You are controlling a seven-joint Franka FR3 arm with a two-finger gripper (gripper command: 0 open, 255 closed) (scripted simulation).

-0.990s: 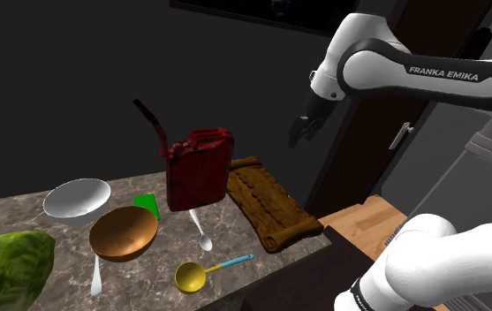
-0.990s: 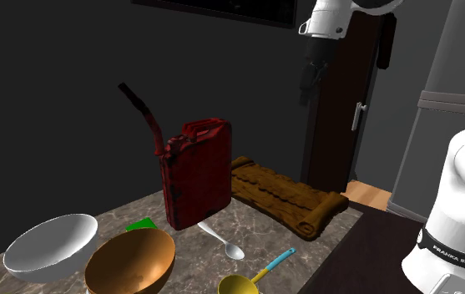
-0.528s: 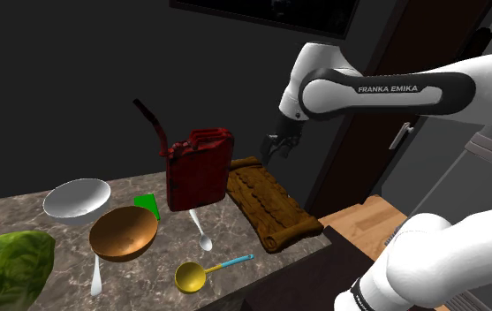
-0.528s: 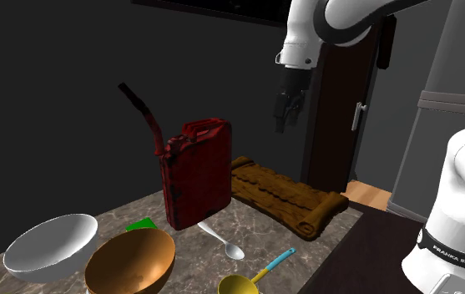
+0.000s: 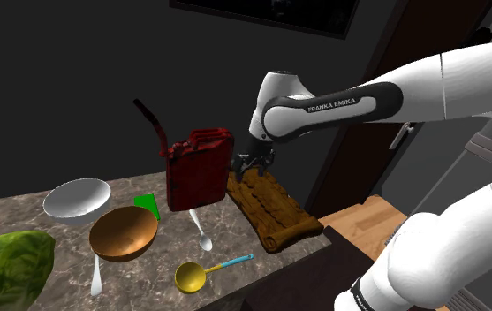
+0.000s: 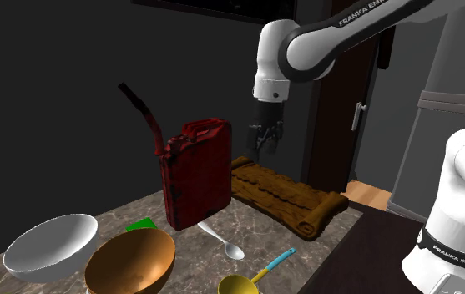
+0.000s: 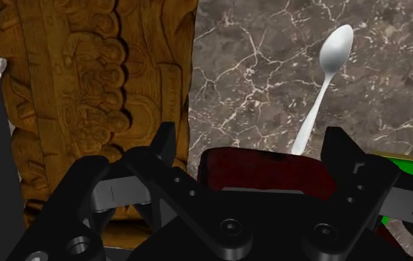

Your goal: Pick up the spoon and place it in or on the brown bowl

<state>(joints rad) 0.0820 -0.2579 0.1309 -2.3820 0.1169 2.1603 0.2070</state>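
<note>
- The spoon is plain pale grey, with a slim handle and a small oval bowl. It lies flat on the marble counter.
- The handle's far end is hidden by the red jerry can.
- The gripper hangs with fingers spread and empty. In the shoulder view the spoon is at its 7 o'clock, well apart, and the brown bowl is at the spoon's 9 o'clock.

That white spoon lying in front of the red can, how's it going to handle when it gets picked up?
The spoon looks thin and rigid, so probably light and stiff. It lies flat on the marbled counter, so pinching its slim handle may be fiddly. Its smooth finish could slip, and the red can stands close by its handle.
</note>
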